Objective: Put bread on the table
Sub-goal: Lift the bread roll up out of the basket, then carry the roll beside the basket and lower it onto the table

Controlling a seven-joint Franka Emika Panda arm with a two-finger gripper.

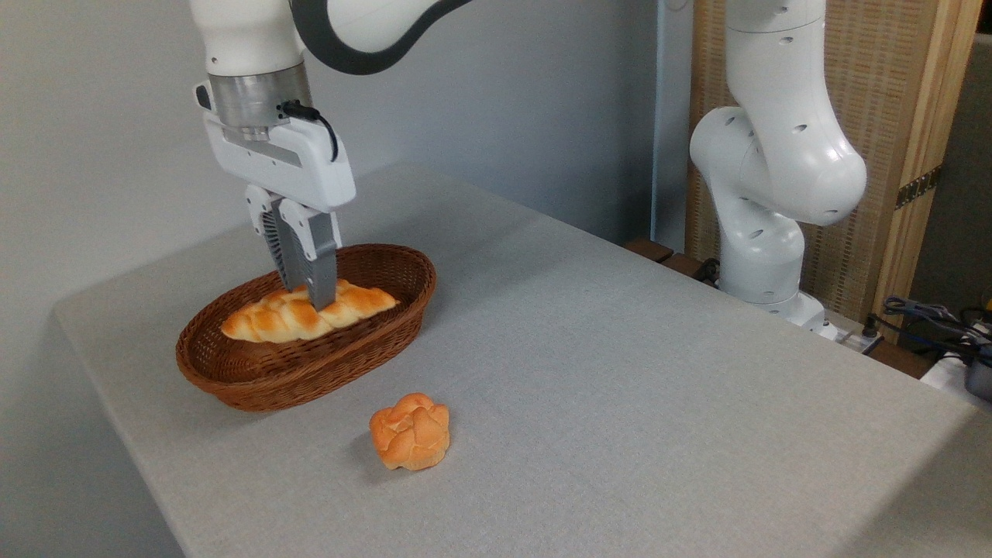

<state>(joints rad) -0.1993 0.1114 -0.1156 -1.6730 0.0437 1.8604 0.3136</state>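
The bread (263, 322), a long braided golden-orange loaf, is held up off the floor of the brown wicker basket (256, 384) at the left of the table (620, 372). My gripper (306, 296) has come straight down onto the loaf's middle. The fingers straddle the loaf across its width. The near grey finger (316, 267) presses its front side, while the far ribbed finger is mostly hidden behind it. The jaws look shut on the loaf, which is still within the basket's rim.
A small round knotted orange roll (410, 431) sits on the grey cloth just in front of the basket. The arm's white base (763, 232) stands off the table's far right edge, with cables (930, 318) beside it.
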